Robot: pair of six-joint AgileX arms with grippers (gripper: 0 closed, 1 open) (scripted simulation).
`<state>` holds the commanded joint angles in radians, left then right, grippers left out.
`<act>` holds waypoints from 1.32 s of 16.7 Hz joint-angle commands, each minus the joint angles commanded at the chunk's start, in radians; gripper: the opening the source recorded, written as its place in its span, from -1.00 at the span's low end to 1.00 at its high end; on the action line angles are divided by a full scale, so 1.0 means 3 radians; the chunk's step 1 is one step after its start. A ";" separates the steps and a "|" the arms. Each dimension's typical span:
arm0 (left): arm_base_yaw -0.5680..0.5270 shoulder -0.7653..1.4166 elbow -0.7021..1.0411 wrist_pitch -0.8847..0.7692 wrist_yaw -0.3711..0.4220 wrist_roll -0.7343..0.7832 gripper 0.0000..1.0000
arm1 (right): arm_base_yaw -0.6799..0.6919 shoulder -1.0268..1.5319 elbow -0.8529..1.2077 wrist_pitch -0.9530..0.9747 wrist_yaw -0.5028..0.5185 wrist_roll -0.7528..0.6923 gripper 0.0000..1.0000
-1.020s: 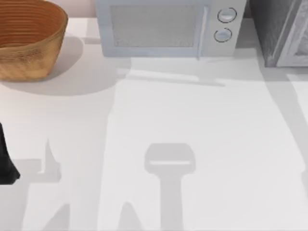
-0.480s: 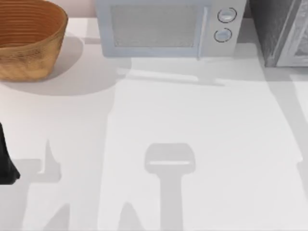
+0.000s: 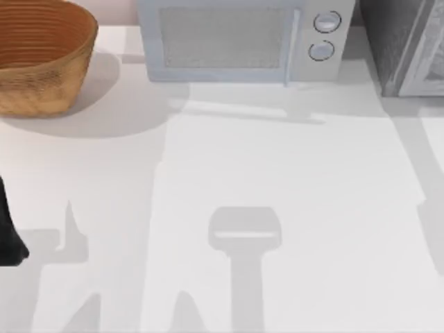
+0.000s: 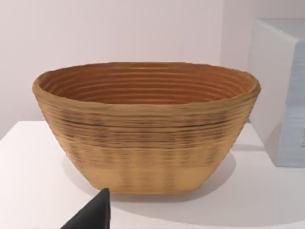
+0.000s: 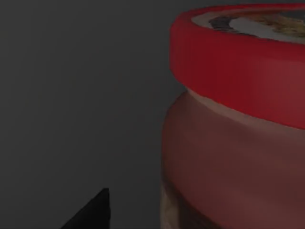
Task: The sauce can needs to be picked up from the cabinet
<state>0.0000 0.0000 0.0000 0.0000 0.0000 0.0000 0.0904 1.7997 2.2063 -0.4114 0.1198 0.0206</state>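
Can (image 5: 233,124) standing close before right wrist camera in dark cabinet (image 3: 402,41) at far right, not yet grasped; right finger spread unreadable, left arm (image 3: 8,229) sitting parked at left edge.

The right arm's shadow on the table (image 3: 291,173) has shifted slightly leftward.

Place: a kitchen-like setting, rendered in simulation
Appliance: a light grey microwave (image 3: 239,41) with two round knobs at the back
Storage: a dark speckled cabinet (image 3: 406,45) at the back right
Container: a woven basket (image 3: 41,55) at the back left
Surface: plain white worktop (image 3: 291,180)
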 joint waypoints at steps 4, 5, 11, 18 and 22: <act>0.0000 0.0000 0.0000 0.0000 0.0000 0.0000 1.00 | -0.0002 0.0015 0.0016 -0.0002 -0.0001 0.0000 1.00; 0.0000 0.0000 0.0000 0.0000 0.0000 0.0000 1.00 | -0.0002 0.0015 0.0016 -0.0002 -0.0001 0.0000 0.85; 0.0000 0.0000 0.0000 0.0000 0.0000 0.0000 1.00 | -0.0002 0.0015 0.0016 -0.0002 -0.0001 0.0000 -0.06; 0.0000 0.0000 0.0000 0.0000 0.0000 0.0000 1.00 | -0.0002 0.0015 0.0016 -0.0002 -0.0001 0.0000 -1.00; 0.0000 0.0000 0.0000 0.0000 0.0000 0.0000 1.00 | -0.0002 0.0015 0.0016 -0.0002 -0.0001 0.0000 -1.00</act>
<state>0.0000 0.0000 0.0000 0.0000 0.0000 0.0000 0.0899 1.8042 2.2111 -0.4120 0.1194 0.0206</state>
